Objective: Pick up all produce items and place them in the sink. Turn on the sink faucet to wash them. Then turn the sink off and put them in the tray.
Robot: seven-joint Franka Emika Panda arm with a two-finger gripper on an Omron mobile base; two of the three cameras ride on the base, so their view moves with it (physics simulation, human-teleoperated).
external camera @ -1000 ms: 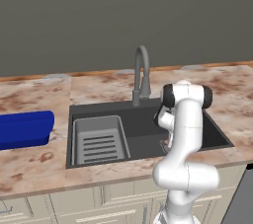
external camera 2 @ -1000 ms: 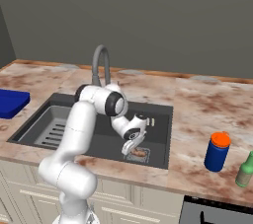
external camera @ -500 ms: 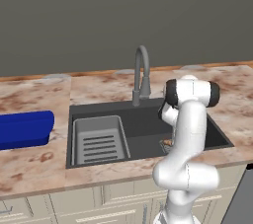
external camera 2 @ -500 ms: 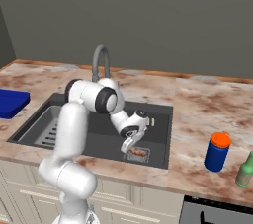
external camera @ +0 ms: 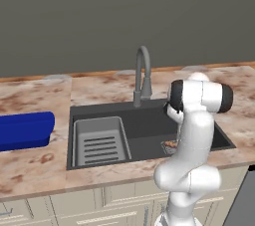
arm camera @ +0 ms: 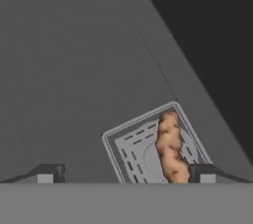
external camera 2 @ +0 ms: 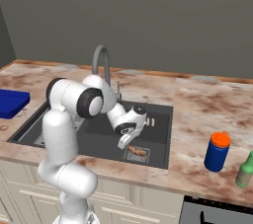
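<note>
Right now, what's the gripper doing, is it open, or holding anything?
Gripper: open and holding nothing; the orange-brown produce piece lies loose on the drain grate in the sink, beside one fingertip.

Produce item (arm camera: 171,148) lies on the drain grate (arm camera: 140,151) in the sink (external camera 2: 99,139); my gripper (external camera 2: 124,142) hangs above.

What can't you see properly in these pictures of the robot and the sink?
- Produce item: its lower end is cut off by the bottom of the hand view; in the left base view the arm covers its right part.
- Gripper: in the left base view the arm's own body hides it.
- Tray: both base views cut it off at their left edge.
- Green bottle: cut by the right edge, right base view.
</note>
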